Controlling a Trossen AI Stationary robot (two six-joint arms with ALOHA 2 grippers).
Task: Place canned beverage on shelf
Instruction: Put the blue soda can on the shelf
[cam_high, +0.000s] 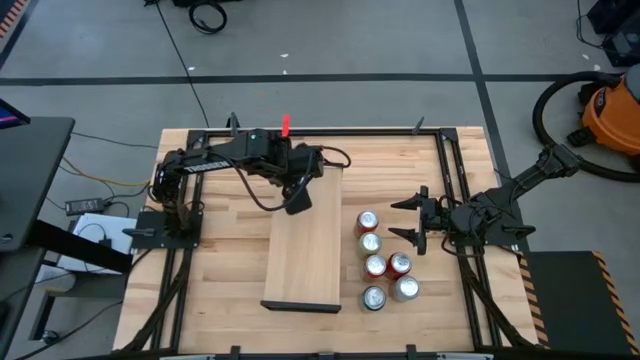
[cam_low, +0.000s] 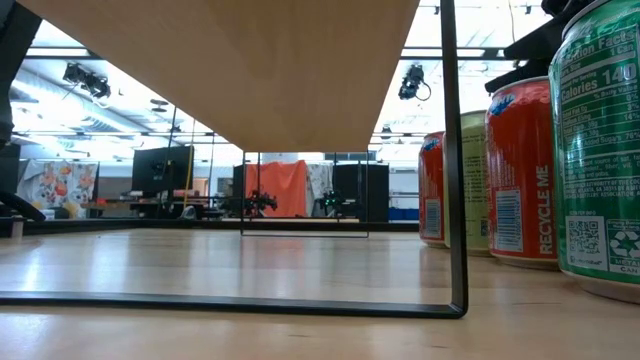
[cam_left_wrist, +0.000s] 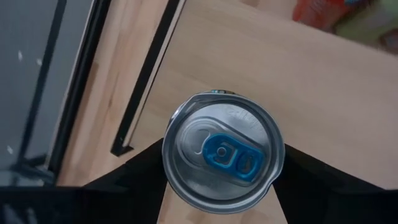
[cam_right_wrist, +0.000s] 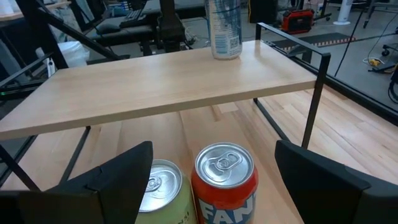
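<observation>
- The left gripper (cam_left_wrist: 219, 186) is over the far end of the shelf (cam_high: 310, 240); its fingers (cam_left_wrist: 140, 168) pinch a silver can (cam_left_wrist: 222, 158) from both sides, upright, with the blue tab facing the wrist camera.
- In the right wrist view that can (cam_right_wrist: 224, 28) stands with its base on the plank near the far corner, so I judge that letting go is all that remains.
- The shelf's long axis runs away from the front edge of the counter (cam_high: 220, 270), on thin dark legs.
- Six spare cans (cam_high: 385, 260) cluster on the counter just right of the shelf.
- The right gripper (cam_high: 408, 220) waits beside that cluster, fingers spread, an orange can (cam_right_wrist: 225, 177) straight ahead between them.
</observation>
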